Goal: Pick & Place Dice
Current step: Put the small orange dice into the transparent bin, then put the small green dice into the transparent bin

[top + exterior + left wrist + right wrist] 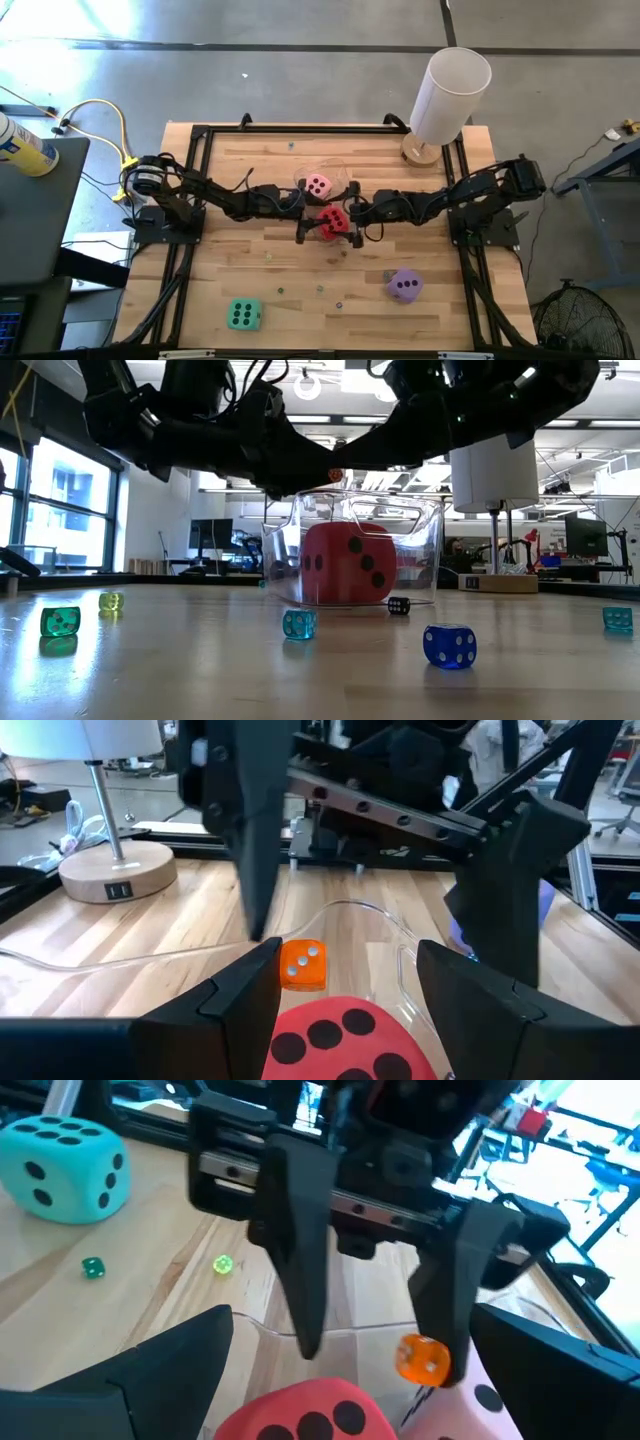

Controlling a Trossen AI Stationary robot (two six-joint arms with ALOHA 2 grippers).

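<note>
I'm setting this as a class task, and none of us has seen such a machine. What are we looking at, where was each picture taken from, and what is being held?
Two robot arms work at a wooden table. One camera looks straight down, one looks level across the tabletop, and one sits on each wrist. The left gripper is part open above the red die; the right gripper hangs open beside it. A pink die sits in the clear bin. The green die, purple die and small dice lie loose.

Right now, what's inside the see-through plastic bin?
The clear plastic bin holds a soft red die and a pink die. The arms cover the rest.
</note>
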